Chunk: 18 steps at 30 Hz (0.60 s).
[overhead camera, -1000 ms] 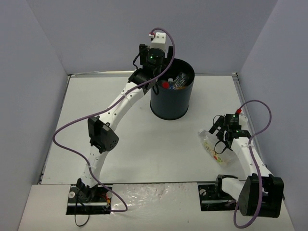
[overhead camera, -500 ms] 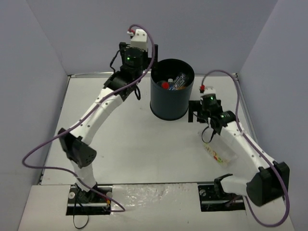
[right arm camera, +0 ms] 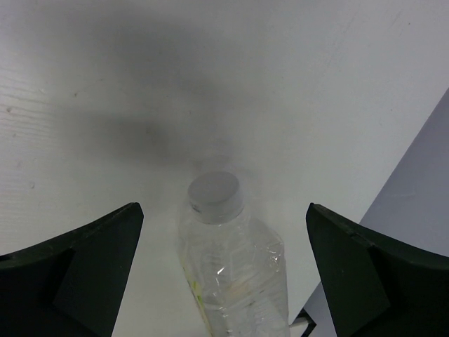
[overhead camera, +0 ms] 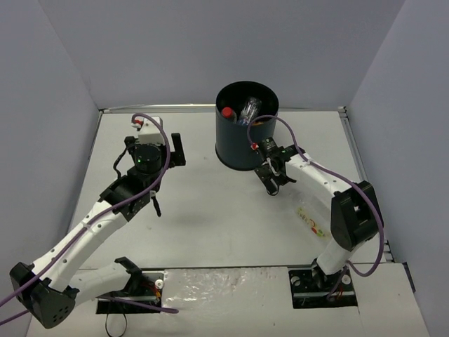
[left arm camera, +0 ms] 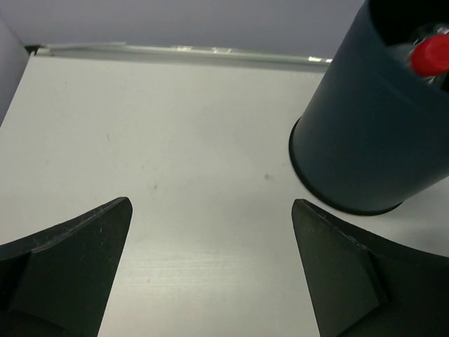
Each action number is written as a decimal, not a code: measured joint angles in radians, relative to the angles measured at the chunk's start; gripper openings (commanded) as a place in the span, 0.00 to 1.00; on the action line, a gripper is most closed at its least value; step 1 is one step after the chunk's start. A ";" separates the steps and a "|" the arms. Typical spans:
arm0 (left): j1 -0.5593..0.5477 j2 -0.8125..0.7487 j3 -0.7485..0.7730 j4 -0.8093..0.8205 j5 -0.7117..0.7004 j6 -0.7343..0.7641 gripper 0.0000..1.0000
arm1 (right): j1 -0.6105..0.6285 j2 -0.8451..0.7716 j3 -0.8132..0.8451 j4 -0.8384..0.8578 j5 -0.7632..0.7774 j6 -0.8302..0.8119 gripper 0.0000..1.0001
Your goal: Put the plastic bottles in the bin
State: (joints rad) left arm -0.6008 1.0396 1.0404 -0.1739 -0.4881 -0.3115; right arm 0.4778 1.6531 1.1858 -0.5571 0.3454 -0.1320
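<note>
From above, the bin (overhead camera: 235, 151) holds several plastic bottles (overhead camera: 247, 110); one bottle (overhead camera: 313, 220) lies on the table (overhead camera: 203, 210), nearer us and to the right. Left wrist: our left gripper (left arm camera: 210, 210) gapes empty near the bin. Right wrist: our right gripper (right arm camera: 224, 210) stands spread, facing the bottle's cap; we reckon we should straddle its body squarely, low, before closing.

Clear plastic bottle (right arm camera: 237, 270), smooth dark bin (left arm camera: 372, 133)

The tall round bin (overhead camera: 242, 144) at upper centre is plain dark blue-black. The bottle cap (overhead camera: 227, 111) inside is red. The clear plastic bottle (overhead camera: 313, 221) at lower right has yellow, green and red speckles.
</note>
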 measured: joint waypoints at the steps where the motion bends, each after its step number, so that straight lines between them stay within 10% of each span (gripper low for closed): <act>1: 0.000 -0.006 -0.014 -0.023 -0.018 -0.012 0.97 | 0.000 0.000 0.000 -0.005 0.006 -0.002 1.00; 18: 0.001 -0.079 -0.041 -0.123 -0.143 -0.068 0.97 | -0.006 0.004 -0.098 -0.049 0.063 0.021 0.99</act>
State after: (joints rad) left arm -0.5999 0.9611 0.9997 -0.2970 -0.6307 -0.3794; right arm 0.4717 1.6573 1.0880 -0.6065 0.4086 -0.1108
